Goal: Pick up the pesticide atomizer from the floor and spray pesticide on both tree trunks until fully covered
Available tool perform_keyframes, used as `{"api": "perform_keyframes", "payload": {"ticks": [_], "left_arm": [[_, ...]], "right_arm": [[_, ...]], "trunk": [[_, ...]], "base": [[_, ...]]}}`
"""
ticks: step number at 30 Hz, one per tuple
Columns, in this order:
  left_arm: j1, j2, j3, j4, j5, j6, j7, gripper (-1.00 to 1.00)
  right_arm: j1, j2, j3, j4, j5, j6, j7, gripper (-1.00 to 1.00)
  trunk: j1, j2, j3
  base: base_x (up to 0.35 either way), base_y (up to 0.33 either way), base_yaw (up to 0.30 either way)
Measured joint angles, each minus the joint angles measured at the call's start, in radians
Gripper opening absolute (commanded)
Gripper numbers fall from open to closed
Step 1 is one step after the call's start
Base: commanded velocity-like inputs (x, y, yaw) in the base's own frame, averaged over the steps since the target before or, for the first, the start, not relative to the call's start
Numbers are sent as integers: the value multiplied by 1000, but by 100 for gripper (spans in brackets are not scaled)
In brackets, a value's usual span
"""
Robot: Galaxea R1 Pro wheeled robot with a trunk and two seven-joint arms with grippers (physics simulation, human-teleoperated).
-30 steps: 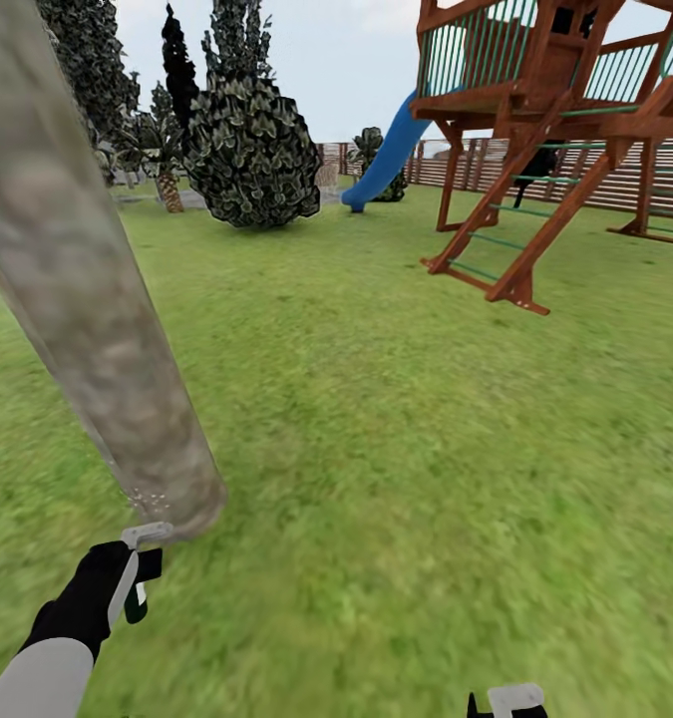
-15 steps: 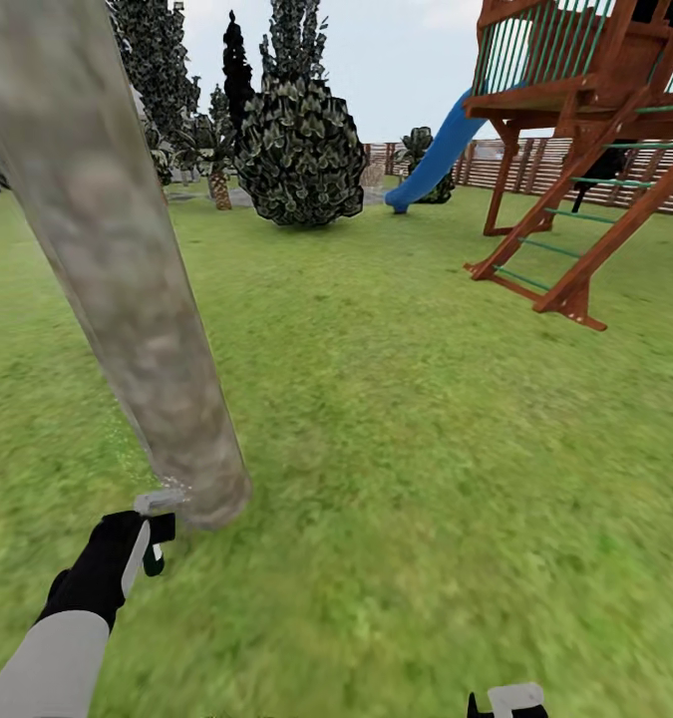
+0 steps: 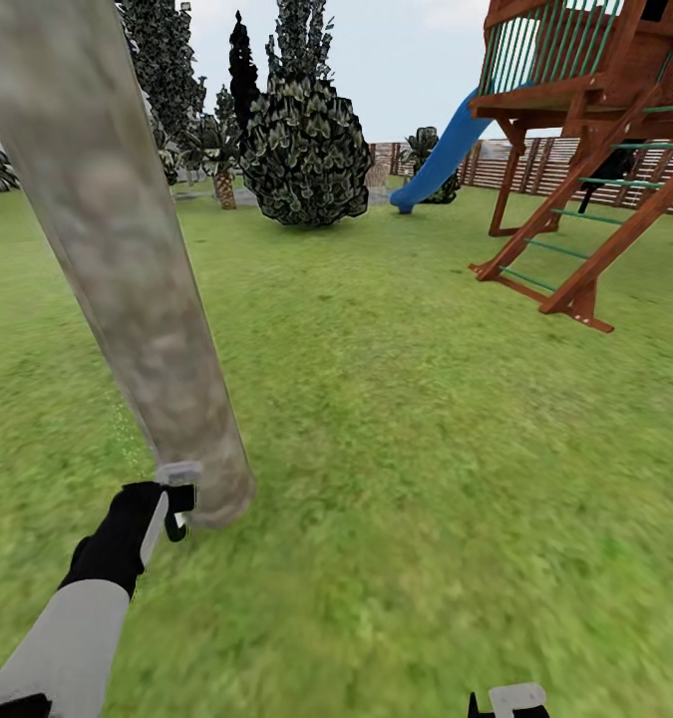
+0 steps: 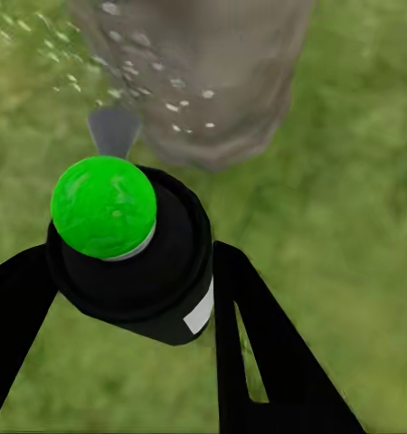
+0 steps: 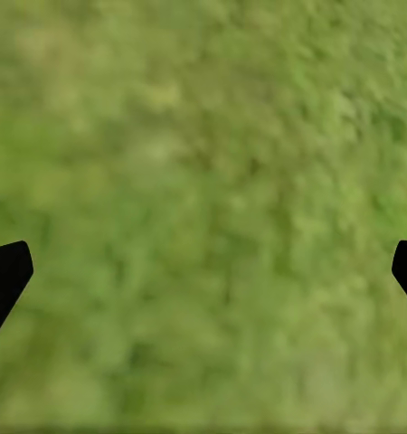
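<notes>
Head view, over both arms: the left claw [image 3: 176, 504] clamps the pesticide atomizer [image 3: 179, 521] and holds it low, just beside the base of a tree trunk [image 3: 127, 269] that rises steeply out of the grass lawn [image 3: 426, 419]. Holding the bottle this close appears intended to land the spray on the bark rather than on the ground.

Left wrist view: both black fingers [image 4: 258, 344] flank the dark bottle body [image 4: 136, 271], which bears a white label and a cap that renders bright green here. A grey nozzle [image 4: 113, 131] projects toward the trunk foot [image 4: 212, 81]. Pale pesticide speckles [image 4: 181, 99] float between nozzle and bark and drift off to one side over the grass; coverage, judged from these dots, is concentrated near the bottom.

Right wrist view: the right claw [image 5: 203, 271] stands wide apart over bare grass, holding nothing, evidently kept clear of the spraying arm.

Background, head view: a round bush [image 3: 306, 150], a blue slide [image 3: 441, 150] and a wooden play tower [image 3: 595, 120] stand well apart from the trunk.
</notes>
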Motion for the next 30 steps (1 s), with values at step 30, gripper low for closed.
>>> {"api": "perform_keyframes", "payload": {"ticks": [30], "left_arm": [[-2,164,-79,-130,1,155,-169,-100]], "right_arm": [[0,-1,-1,0,0,1,0,100]], "trunk": [[0,0,0]], "base": [[23,-76,54]]}}
